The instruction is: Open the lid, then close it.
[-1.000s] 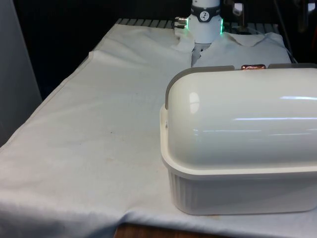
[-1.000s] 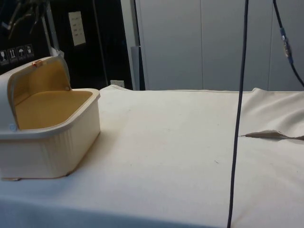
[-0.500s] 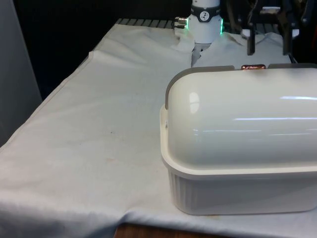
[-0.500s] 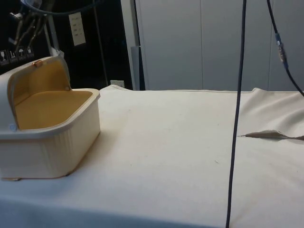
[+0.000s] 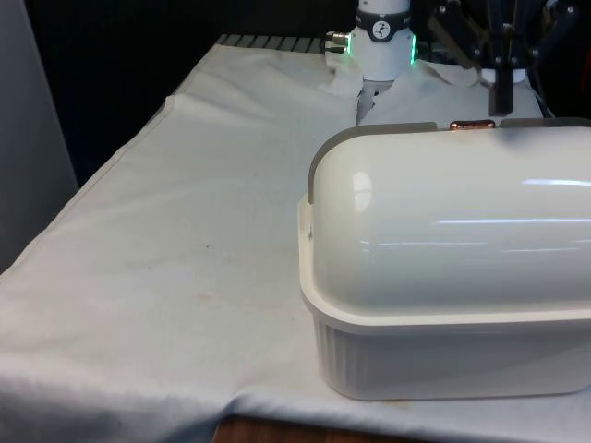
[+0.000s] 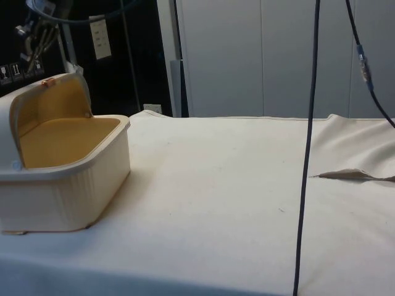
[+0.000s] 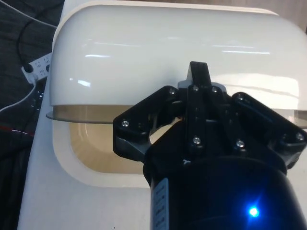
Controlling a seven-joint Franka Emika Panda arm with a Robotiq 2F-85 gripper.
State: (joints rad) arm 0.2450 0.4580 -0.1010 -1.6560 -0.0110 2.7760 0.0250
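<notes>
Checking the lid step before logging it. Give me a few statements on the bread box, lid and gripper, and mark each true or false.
1. The cream plastic bread box has its domed roll-top lid rolled back, open. True.
2. The box's inside is tan and holds nothing. True.
3. The black two-finger gripper is down inside the box. False: it hangs above the lid's edge, near the small copper handle.
4. A loaf lies on the white cloth beside the box. False: nothing lies there.
</notes>
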